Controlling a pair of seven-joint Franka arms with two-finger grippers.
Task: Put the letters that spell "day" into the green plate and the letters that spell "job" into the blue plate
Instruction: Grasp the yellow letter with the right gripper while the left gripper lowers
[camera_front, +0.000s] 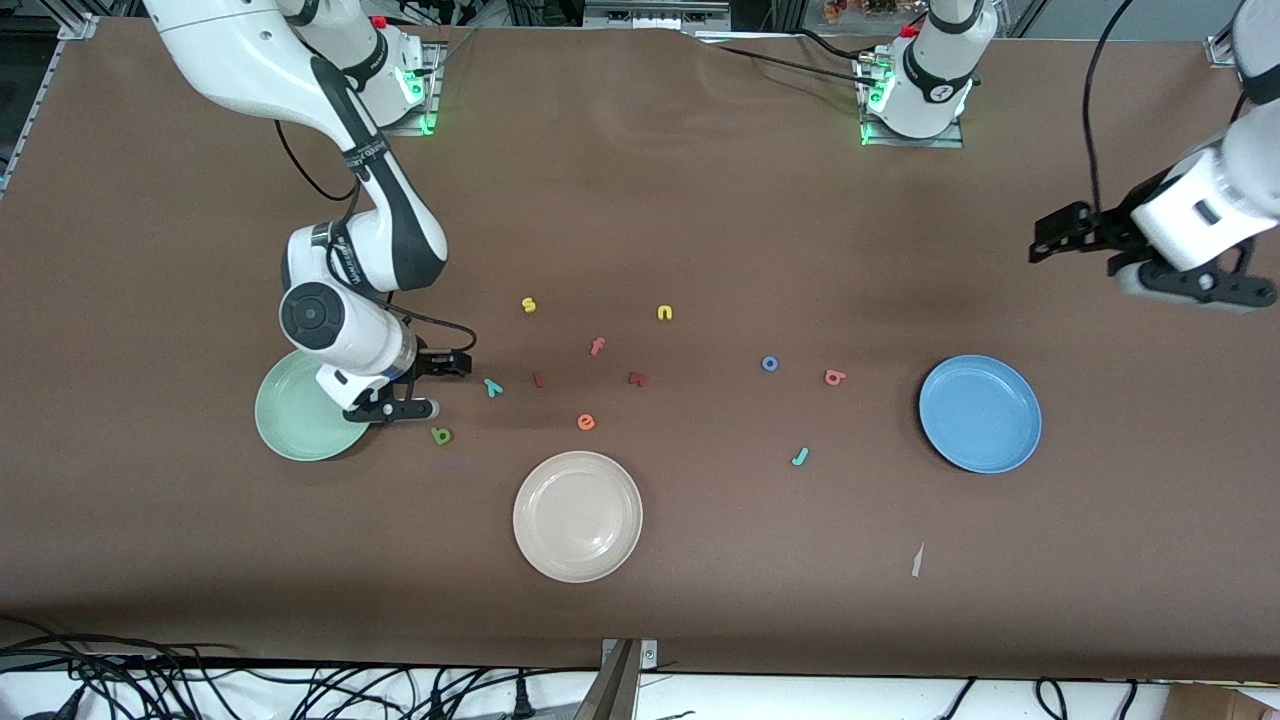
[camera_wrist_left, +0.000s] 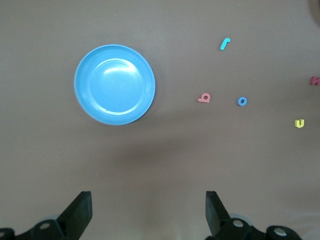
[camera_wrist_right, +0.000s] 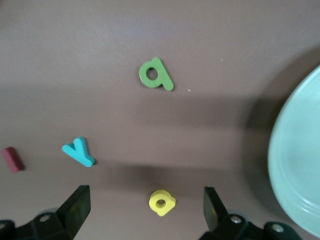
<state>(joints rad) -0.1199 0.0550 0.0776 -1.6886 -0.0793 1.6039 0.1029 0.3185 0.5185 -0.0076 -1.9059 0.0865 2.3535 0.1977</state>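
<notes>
You were starting on "day": the right gripper hung wide open and empty over the yellow d beside the green plate, probably needing only a straight descent. The left gripper, equally open and empty, was moving high over the table.

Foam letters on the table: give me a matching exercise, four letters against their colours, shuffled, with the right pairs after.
Letters:
1. the y
2. the o
3. the a
4. the b

Colours:
A. coral red
B. dark green
C. teal
D. blue

Pairs: 1-C, 2-D, 3-B, 4-A

The y and the a lie by the green plate, under the open right gripper. The o and the b lie near the blue plate.
</notes>
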